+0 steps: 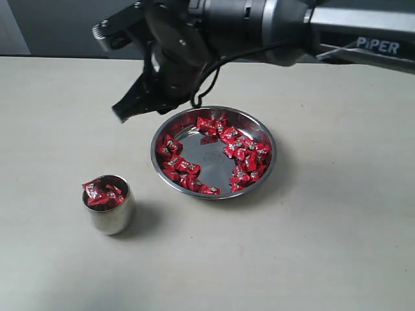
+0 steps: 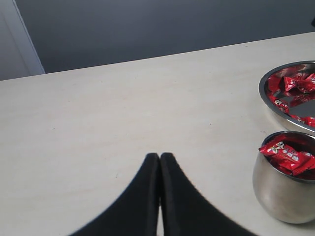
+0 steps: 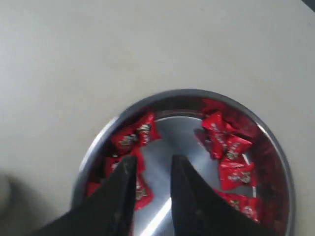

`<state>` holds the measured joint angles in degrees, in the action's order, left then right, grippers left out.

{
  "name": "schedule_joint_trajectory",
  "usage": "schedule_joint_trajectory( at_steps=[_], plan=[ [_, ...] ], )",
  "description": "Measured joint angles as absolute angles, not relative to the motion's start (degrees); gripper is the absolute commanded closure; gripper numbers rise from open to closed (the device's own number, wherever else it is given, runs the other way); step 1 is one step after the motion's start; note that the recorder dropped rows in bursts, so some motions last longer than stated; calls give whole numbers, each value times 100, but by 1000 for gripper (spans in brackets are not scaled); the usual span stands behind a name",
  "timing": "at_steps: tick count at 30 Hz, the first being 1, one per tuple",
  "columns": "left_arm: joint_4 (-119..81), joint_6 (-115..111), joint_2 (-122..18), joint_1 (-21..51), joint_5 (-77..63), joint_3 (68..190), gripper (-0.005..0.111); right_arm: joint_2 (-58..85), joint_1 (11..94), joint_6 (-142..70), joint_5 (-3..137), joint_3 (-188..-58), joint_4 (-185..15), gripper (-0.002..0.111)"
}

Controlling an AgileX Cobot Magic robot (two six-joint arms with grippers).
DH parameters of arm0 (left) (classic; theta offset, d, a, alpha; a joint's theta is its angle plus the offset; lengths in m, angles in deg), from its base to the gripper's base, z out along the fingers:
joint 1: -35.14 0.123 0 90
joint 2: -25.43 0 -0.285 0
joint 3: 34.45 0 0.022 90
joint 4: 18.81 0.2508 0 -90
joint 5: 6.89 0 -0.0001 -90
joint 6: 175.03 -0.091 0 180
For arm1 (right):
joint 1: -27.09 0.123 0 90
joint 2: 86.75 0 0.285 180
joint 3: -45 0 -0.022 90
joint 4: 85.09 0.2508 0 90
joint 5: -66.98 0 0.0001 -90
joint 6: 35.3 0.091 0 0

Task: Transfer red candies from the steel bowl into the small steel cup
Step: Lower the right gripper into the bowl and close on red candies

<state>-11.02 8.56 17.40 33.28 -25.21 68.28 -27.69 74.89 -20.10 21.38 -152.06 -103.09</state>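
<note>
The right gripper (image 3: 151, 164) is hovering by the upper-left rim of the bowl (image 1: 211, 162), its jaws partly apart and empty. The nearest red candies (image 1: 170, 148) are lying just to its lower right in the exterior view. The cup (image 1: 111, 219) is sitting lower left, already heaped. The left gripper (image 2: 159, 161), pressed together, is idling farther off.

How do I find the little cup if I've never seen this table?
Look at the pale table and find the wide, shallow steel bowl of red candies in the middle. In the exterior view, the small steel cup stands apart from it, lower left. It is narrower and taller, with candies heaped to its brim.
</note>
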Motion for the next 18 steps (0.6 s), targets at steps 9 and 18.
schedule_joint_trajectory(
  at_steps=[9,18],
  plan=[
    [-1102,856,1740,3328,-2521,6828,106,-3209,5968,-3296,1723,-15104,-9298,76],
    [-1102,856,1740,3328,-2521,6828,106,-3671,5947,-4173,1423,-15104,-8643,62]
  ],
)
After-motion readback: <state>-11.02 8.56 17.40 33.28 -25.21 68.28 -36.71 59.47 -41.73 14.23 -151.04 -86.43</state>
